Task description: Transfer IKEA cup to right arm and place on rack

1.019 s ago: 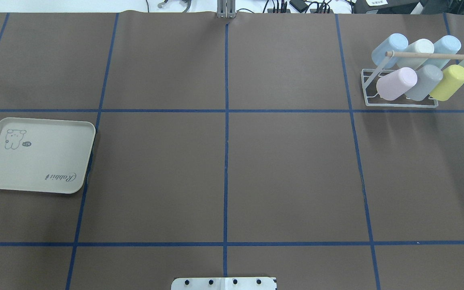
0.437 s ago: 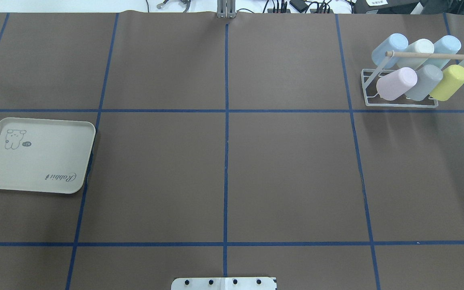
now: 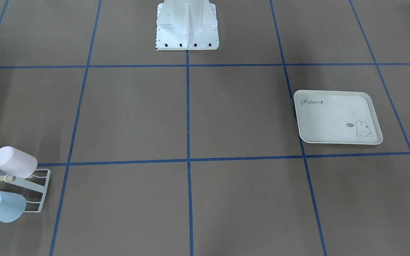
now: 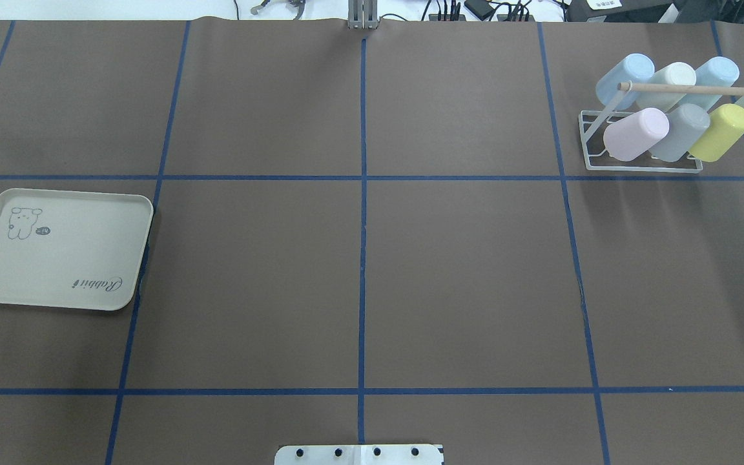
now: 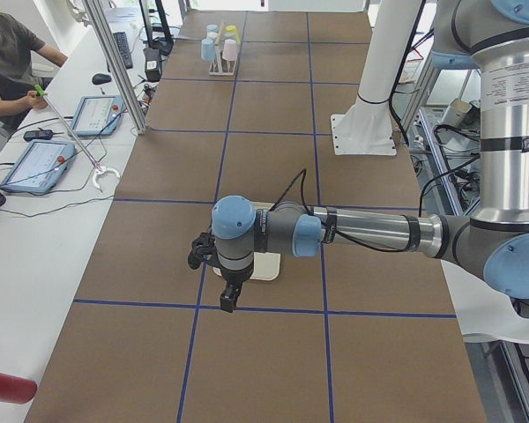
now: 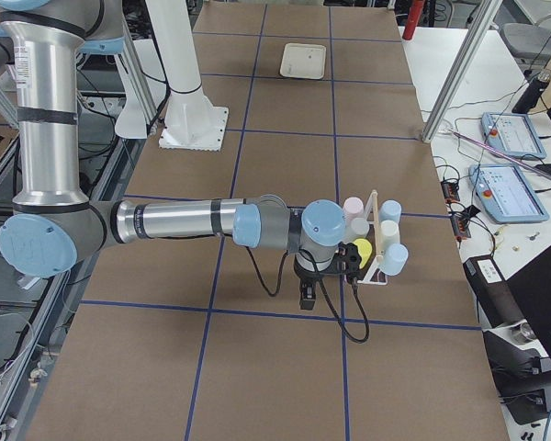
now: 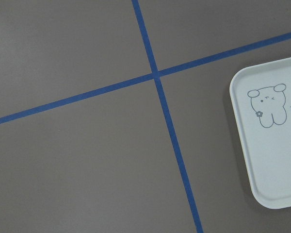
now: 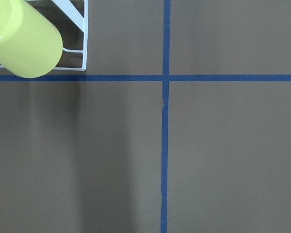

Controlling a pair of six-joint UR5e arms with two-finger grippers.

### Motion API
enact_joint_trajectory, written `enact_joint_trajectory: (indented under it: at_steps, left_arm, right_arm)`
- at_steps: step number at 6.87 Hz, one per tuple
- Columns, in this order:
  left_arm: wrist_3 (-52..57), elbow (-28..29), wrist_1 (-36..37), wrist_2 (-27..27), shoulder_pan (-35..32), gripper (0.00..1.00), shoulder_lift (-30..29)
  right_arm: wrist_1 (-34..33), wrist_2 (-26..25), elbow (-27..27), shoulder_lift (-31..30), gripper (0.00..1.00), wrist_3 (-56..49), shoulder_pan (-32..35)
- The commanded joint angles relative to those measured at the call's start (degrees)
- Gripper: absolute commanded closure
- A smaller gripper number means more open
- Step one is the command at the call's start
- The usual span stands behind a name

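The white wire rack [image 4: 643,169] with its wooden rod [image 4: 688,88] stands at the far right of the table and holds several pastel cups, among them a pink cup [image 4: 635,134] and a yellow cup [image 4: 721,132]. The rack also shows in the front view [image 3: 43,192]. The right wrist view shows the yellow cup [image 8: 24,39] and a rack corner [image 8: 84,34]. My left gripper [image 5: 228,300] hangs beyond the tray's left end; my right gripper [image 6: 307,296] hangs beside the rack [image 6: 375,266]. Both show only in the side views, so I cannot tell whether they are open or shut.
The cream rabbit-printed tray [image 4: 55,258] lies at the left with nothing on it; it also shows in the left wrist view [image 7: 276,160]. The robot base [image 3: 187,25] stands at the table's near middle edge. Blue tape lines cross the brown table. An operator sits at the side desk.
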Motion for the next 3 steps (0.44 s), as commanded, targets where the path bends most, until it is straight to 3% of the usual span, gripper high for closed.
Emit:
enact_joint_trajectory:
  at_steps: [1,3]
  left_arm:
    - [-3.49,-0.26,0.02,-0.03,0.0,0.0,-0.22]
    - [-12.04,-0.26,-0.94,-0.29,0.0,0.0,-0.22]
  right_arm:
    - [0.04,-0.24,0.46,0.33,0.0,3.48,0.0]
    - [0.04,-0.15,0.46,0.32,0.0,3.48,0.0]
